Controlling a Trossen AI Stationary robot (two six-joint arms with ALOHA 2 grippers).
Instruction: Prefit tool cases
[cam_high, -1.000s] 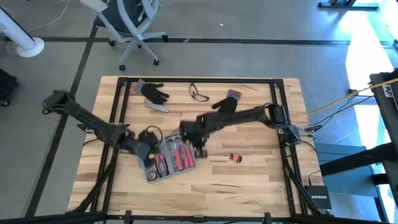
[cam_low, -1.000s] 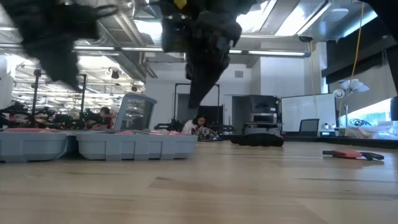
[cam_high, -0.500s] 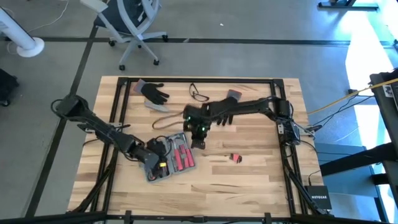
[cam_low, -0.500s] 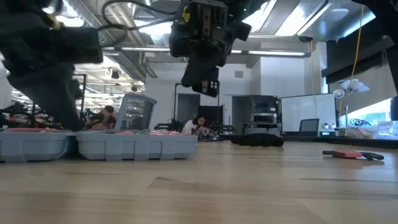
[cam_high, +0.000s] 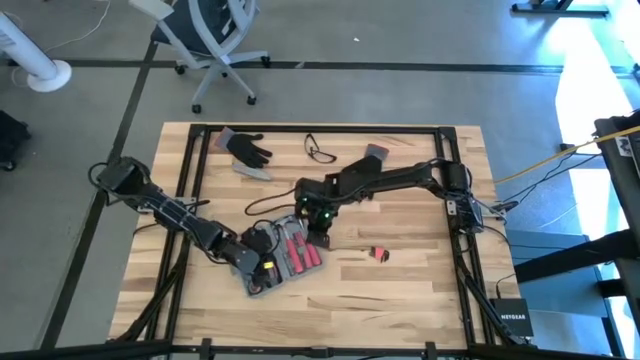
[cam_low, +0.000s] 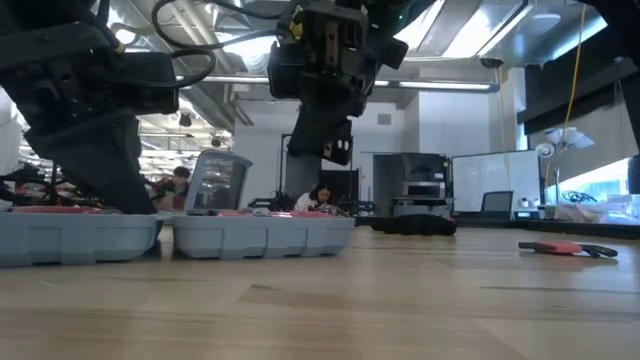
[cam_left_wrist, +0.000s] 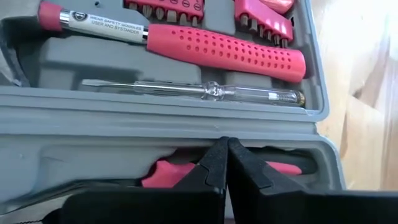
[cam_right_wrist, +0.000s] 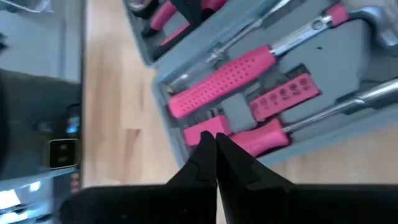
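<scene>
The tool case (cam_high: 280, 256) lay open just in front of the glasses (cam_high: 320, 150), rigid, probably heavy with tools, best gripped at its rim; left gripper (cam_high: 262, 268) and right gripper (cam_high: 318, 222) were closed, empty.

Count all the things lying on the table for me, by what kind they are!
Tool case, open: 1
Black gloves: 2
Glasses: 1
Small grey bar: 1
Small red and black thing: 1
Total: 6
</scene>
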